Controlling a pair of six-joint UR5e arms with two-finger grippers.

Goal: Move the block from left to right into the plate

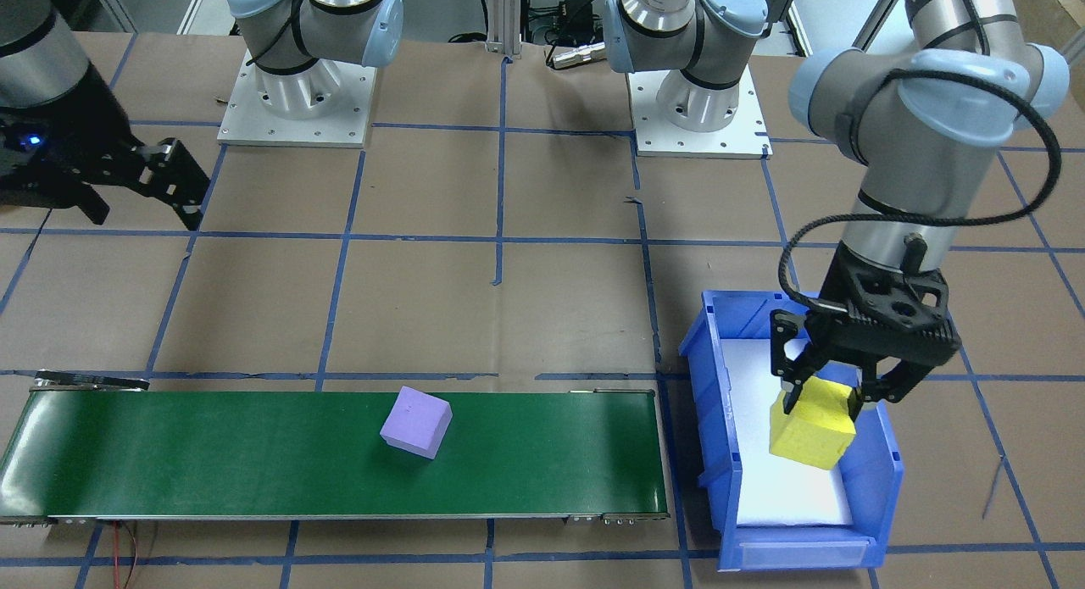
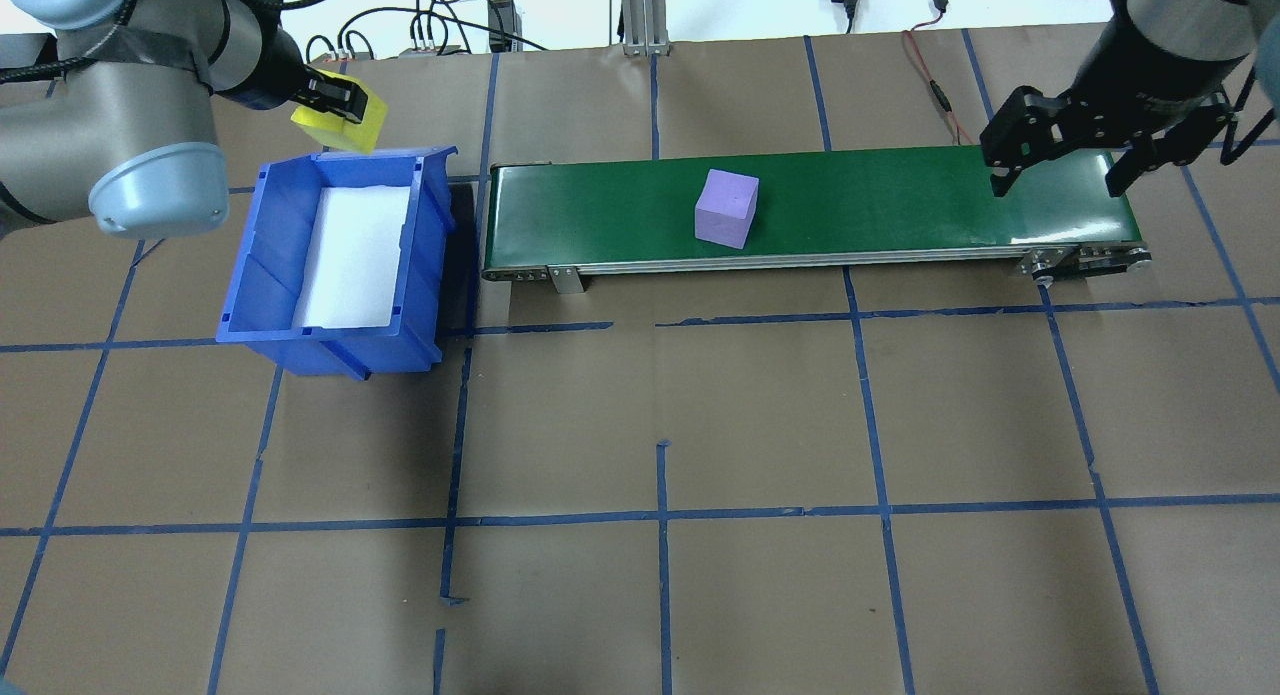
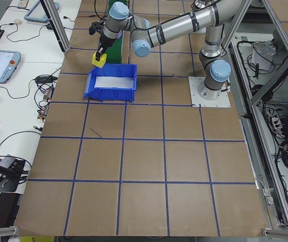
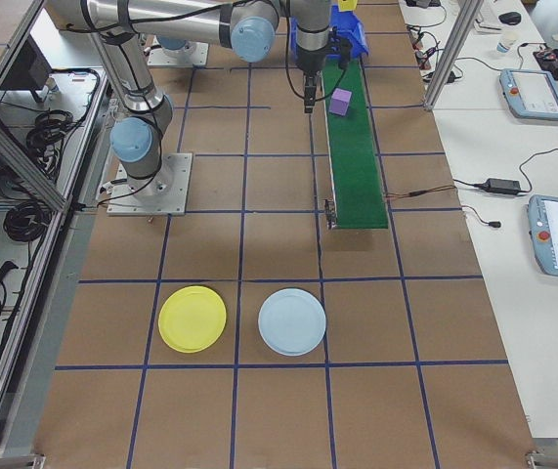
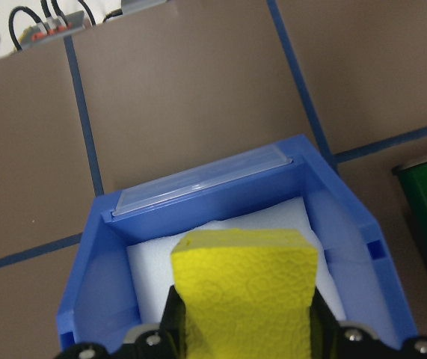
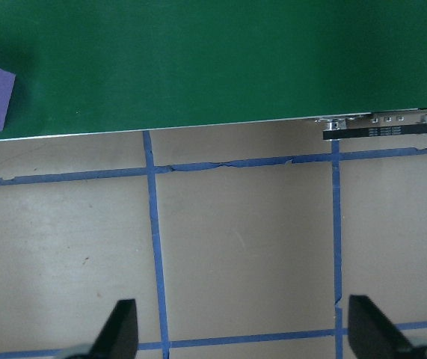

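Holding a yellow foam block [image 1: 812, 432] above the blue rectangular plastic bin [image 2: 262, 275], the left gripper [image 1: 831, 396] has its two black fingers pinched on the block's opposite faces. The block hangs over the bin's white-lined floor, touching nothing else. It is roughly cubic, so no long axis can be told; in the front-facing view it sits slightly tilted, one corner lowest. Further right, a purple foam cube [image 2: 727, 207] rests near the middle of the green conveyor belt [image 2: 880, 205], turned a little off the belt's line. At the belt's far end, the right gripper [image 2: 1058, 175] hovers with fingers spread and nothing between them. By my reckoning the task is barely begun: no block has reached the small round yellow plastic plate [image 4: 193, 319], which lies well apart beside a pale blue round plate [image 4: 292, 321].
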